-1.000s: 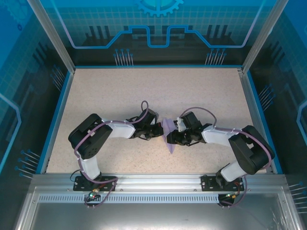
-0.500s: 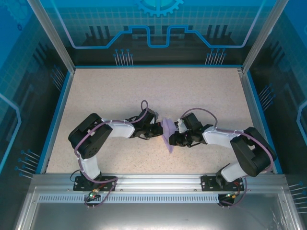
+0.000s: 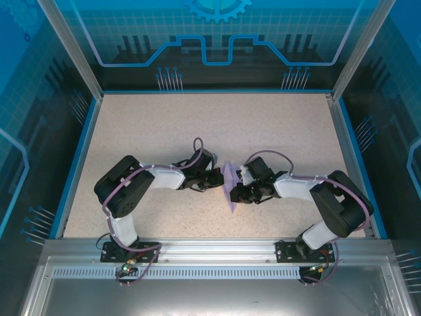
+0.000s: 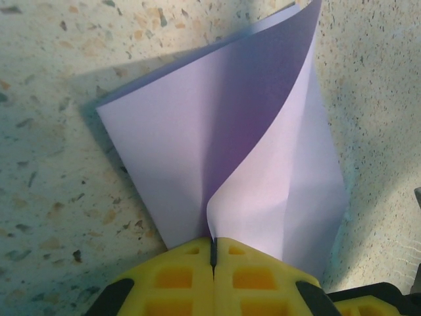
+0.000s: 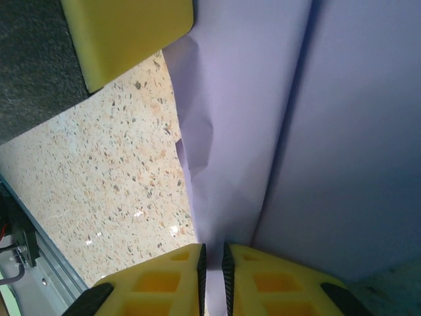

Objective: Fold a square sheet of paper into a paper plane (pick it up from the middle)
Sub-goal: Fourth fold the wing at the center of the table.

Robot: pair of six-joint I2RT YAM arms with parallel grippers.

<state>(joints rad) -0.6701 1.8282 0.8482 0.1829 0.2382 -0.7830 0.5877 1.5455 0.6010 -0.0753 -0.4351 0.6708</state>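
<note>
The square sheet of paper (image 3: pixel 229 187), pale lilac, is folded into a narrow pointed strip standing up between the two grippers at the table's middle. My left gripper (image 3: pixel 220 181) is shut on one flap's edge; in the left wrist view the sheet of paper (image 4: pixel 230 151) curls up from that gripper (image 4: pixel 214 247) with a centre crease. My right gripper (image 3: pixel 238 191) comes in from the right. In the right wrist view its jaws (image 5: pixel 212 263) stand nearly together with a fold of the paper (image 5: pixel 276 118) loose between them.
The speckled table (image 3: pixel 164 125) has a blue rim and clear walls around it. One yellow finger of the left gripper (image 5: pixel 125 33) shows at the top left of the right wrist view, close to the paper.
My right gripper has narrowed around the paper fold and shifted slightly left. The paper looks narrower and more upright from above. The left gripper has stayed shut in place.
</note>
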